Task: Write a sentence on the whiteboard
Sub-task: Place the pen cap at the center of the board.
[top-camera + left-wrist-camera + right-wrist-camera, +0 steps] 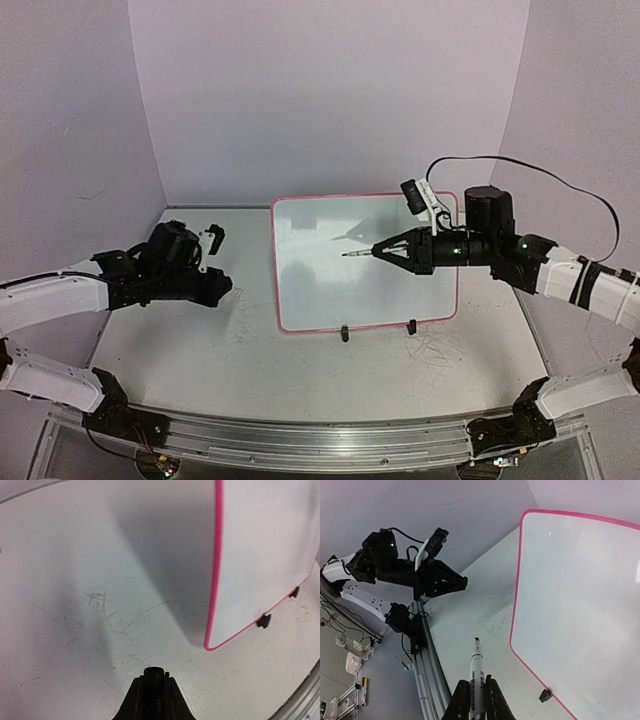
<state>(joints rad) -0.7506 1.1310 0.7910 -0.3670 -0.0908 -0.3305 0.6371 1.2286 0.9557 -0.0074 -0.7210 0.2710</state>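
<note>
The whiteboard (335, 290) rests in the middle of the surface (190, 345), blank. Stiff, light and slick, it may slide unless steadied at its red rim. Over it the right tool (385, 251) grasps a marker (356, 254) by the barrel. To its left, the left tool (222, 288) hangs clenched on the marker's black cap.

whiteboard (330, 270) glossy smooth, rim (218, 555) plasticky; tabletop (75, 630) under left gripper (154, 672) matt, scratched up; rail (300, 440) brushed metal

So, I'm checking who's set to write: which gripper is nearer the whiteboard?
The right. The right gripper, shut on a marker, hangs over the whiteboard; the left gripper sits off its left edge, above the table, jaws shut.
</note>
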